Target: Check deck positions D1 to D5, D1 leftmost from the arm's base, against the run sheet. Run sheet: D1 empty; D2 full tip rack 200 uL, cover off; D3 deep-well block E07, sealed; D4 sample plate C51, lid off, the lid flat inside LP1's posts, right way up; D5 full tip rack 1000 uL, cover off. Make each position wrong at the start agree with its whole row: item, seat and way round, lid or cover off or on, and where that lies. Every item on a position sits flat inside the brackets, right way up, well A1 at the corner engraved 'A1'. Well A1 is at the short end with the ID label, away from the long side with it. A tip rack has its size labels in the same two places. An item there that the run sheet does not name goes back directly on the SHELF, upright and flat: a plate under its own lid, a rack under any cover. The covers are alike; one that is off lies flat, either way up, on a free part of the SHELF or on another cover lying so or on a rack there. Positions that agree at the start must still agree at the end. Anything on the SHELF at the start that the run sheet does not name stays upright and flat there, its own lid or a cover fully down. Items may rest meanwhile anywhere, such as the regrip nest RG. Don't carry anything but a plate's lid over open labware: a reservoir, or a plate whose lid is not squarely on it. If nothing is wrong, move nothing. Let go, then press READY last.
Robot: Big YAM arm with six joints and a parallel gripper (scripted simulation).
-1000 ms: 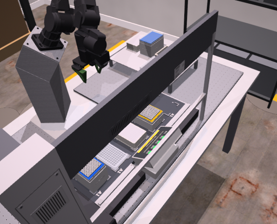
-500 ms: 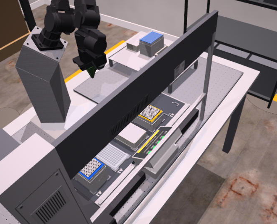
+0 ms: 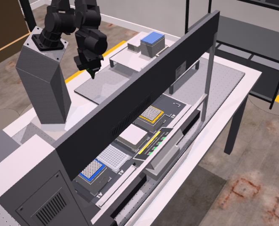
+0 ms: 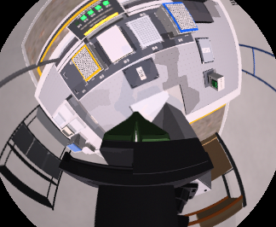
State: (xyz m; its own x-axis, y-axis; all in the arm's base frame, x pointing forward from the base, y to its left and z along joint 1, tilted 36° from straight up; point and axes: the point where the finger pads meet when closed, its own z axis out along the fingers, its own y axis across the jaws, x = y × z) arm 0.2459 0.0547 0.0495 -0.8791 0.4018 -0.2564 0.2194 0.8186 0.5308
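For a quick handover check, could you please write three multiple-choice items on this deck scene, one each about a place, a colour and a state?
1. Where does the white sealed block sit?
A. Between the yellow-rimmed tip rack and the clear well plate
B. On the raised shelf
C. Beside the arm's pedestal

2. What colour is the cover on the rack on the shelf?
A. Yellow
B. Blue
C. Green

3. How does the gripper stand?
A. Wide open
B. Shut on a lid
C. Shut on nothing

Answers: 1 A, the top view shows it in the row, flanked by those two. 2 B, its top is plainly blue. 3 C, the green fingers meet in the wrist view with nothing between them.
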